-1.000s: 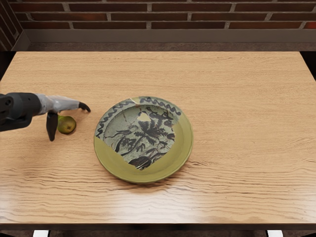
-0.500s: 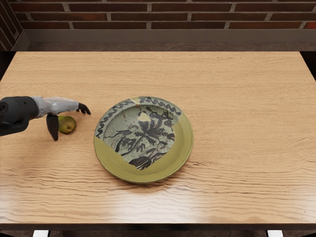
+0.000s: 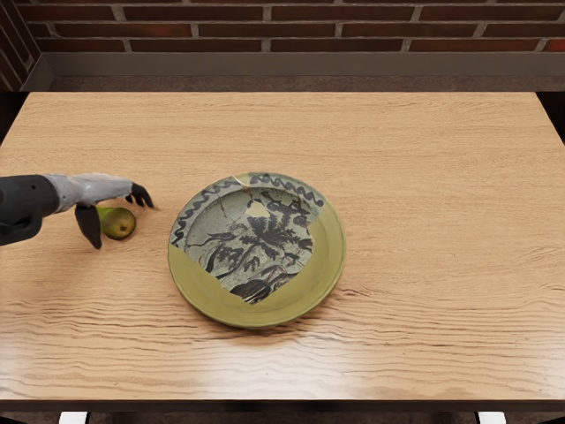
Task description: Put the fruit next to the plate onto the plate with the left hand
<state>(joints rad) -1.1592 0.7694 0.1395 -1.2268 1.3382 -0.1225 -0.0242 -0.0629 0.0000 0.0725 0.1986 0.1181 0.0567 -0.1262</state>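
A small green-yellow fruit lies on the table just left of the plate, a round olive-green dish with a dark leafy pattern in its middle. My left hand comes in from the left edge and hangs over the fruit. Its thumb reaches down on the fruit's left side and its other fingers curl above the fruit's far right side. The fingers are spread around the fruit without closing on it. The right arm does not show.
A wooden table fills the view, with a brick wall behind its far edge. Bare wood stretches to the right of the plate and in front of it.
My left hand has pulled back slightly to the left and lowered over the fruit, its fingers curling down more. The fruit and plate have stayed put.
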